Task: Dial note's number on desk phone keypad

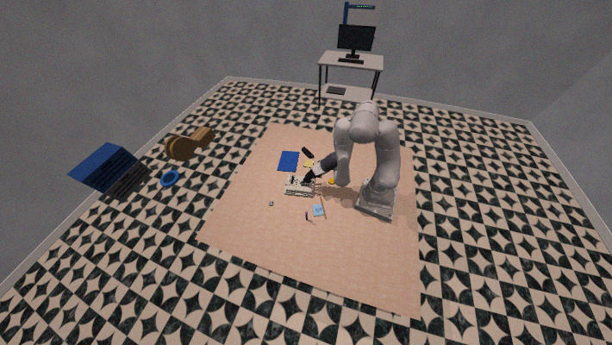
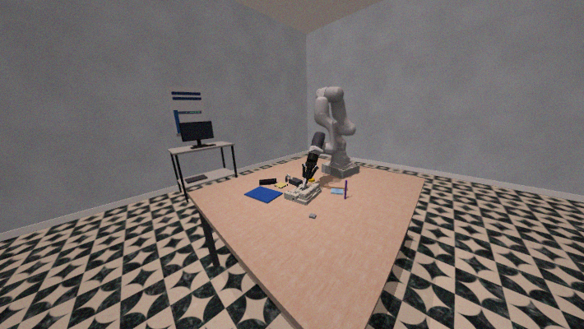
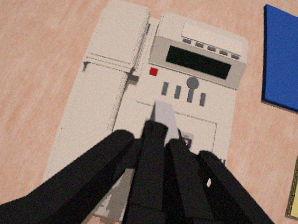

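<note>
A beige desk phone [image 1: 295, 184] [image 2: 303, 193] [image 3: 193, 90] lies on the table. Its handset [image 3: 109, 63] rests in the cradle on the left side, and a dark display [image 3: 197, 62] sits at the top. My gripper [image 3: 159, 115] [image 1: 309, 178] [image 2: 305, 183] is shut, with its joined fingertips down on the keypad just below the row of small grey buttons. The fingers hide most of the keys. A yellow note [image 1: 309, 164] [image 2: 280, 185] [image 3: 293, 192] lies beyond the phone; its writing is too small to read.
A blue pad [image 1: 288, 160] [image 2: 263, 194] [image 3: 280, 56] lies beside the phone. A black bar [image 1: 307, 152], a light blue card [image 1: 318, 210], a purple pen [image 2: 345, 189], a small grey block [image 1: 271, 203] and a yellow disc [image 1: 331, 181] lie around. The robot base [image 1: 376, 200] stands at the right.
</note>
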Available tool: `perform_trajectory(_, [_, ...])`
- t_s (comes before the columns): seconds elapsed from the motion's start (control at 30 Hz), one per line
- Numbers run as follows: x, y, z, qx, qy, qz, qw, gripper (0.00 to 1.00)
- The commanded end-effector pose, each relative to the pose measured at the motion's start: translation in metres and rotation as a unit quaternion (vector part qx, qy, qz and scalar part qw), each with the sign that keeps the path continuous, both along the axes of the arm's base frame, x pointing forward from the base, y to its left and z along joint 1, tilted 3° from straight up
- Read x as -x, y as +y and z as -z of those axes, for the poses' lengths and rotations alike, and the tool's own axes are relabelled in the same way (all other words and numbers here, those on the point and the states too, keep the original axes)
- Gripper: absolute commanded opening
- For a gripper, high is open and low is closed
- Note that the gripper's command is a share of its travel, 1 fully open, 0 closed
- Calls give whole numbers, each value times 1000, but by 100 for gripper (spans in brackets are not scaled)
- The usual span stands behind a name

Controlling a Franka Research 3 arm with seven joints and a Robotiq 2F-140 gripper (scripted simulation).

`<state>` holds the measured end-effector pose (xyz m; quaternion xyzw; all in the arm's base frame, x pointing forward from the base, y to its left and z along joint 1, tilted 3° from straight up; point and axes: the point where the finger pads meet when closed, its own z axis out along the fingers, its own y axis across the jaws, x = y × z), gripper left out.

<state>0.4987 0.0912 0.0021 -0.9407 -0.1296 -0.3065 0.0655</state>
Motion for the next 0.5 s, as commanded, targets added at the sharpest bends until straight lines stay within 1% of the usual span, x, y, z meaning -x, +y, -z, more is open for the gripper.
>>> perform_trajectory(0.0, [3, 0, 0, -1, 5, 0, 1000, 0])
perform_trajectory(0.23, [4, 0, 0, -1, 5, 0, 1000, 0])
perform_trajectory(0.47, [9, -2, 0, -1, 5, 0, 1000, 0])
